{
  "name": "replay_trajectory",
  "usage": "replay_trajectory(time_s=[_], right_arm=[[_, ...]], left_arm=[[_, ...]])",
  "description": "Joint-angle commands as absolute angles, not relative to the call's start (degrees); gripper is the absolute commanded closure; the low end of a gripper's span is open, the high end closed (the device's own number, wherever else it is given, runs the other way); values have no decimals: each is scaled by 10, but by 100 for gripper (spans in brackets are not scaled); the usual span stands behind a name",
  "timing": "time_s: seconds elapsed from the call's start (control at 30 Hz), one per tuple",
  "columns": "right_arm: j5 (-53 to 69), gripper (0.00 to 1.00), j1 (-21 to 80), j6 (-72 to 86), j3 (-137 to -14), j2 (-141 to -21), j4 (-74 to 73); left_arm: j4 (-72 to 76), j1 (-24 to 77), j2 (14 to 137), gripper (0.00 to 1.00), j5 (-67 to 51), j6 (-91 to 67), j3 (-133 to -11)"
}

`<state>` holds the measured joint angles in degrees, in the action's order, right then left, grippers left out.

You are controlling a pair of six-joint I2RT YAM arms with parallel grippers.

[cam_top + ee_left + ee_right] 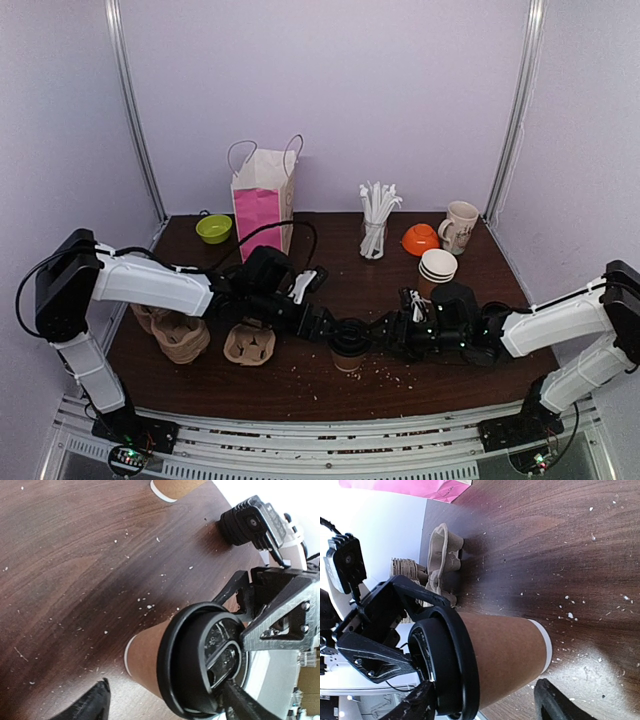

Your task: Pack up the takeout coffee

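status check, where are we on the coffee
Left gripper, right gripper open, either side of the lid. Coffee cup upright on table, unpacked. Empty cup carrier to its left, bare table between.

The whole table (300, 385) is viewed from high behind the robot, facing forward and down. Both wrist views are taken close, rolled sideways, from opposite sides. The lidded cup (349, 348) is shared by all three.
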<state>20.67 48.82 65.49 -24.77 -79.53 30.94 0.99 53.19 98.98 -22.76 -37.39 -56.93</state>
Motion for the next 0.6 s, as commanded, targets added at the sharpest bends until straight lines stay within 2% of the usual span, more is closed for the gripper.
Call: replay_trajectory(time_s=[0.0, 0.17, 0.3, 0.43, 0.57], right_arm=[[206, 34, 487, 664, -225, -813, 305], [200, 40, 487, 671, -208, -827, 300], [193, 42, 487, 670, -200, -830, 286], [193, 42, 486, 664, -207, -818, 279], [187, 32, 484, 639, -241, -782, 235]], left_arm=[[41, 530, 1013, 26, -237, -380, -570], [65, 530, 1021, 40, -247, -386, -530], [76, 525, 1018, 41, -247, -390, -504], [72, 521, 1005, 39, -247, -385, -500], [44, 520, 992, 27, -240, -367, -532]])
